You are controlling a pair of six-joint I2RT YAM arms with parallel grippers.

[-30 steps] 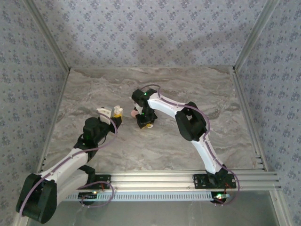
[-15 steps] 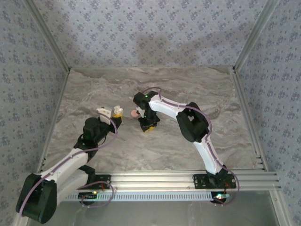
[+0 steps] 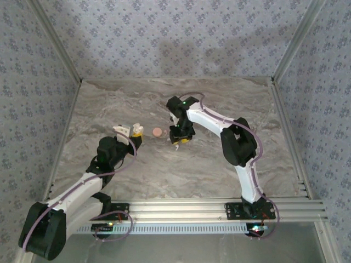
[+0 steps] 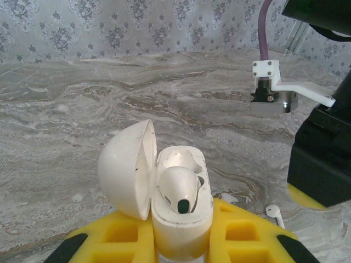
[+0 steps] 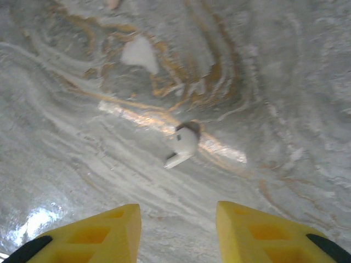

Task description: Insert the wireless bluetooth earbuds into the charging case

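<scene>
A loose earbud (image 5: 184,143) lies on the marbled table (image 5: 285,82), just ahead of the right gripper (image 5: 176,230) and roughly centred between its yellow fingers (image 5: 112,227). The fingers are spread well apart and nothing is touched by them. A second earbud (image 4: 179,189) is seated in the open charging case (image 4: 181,216), whose lid is swung to the left. The case is clamped upright between the fingers of the left gripper (image 4: 181,244). Seen from above, the right arm is arched over the middle of the table with its gripper pointed down. The left arm is stretched low and forward, and a small round disc (image 3: 158,132) lies between the two grippers.
</scene>
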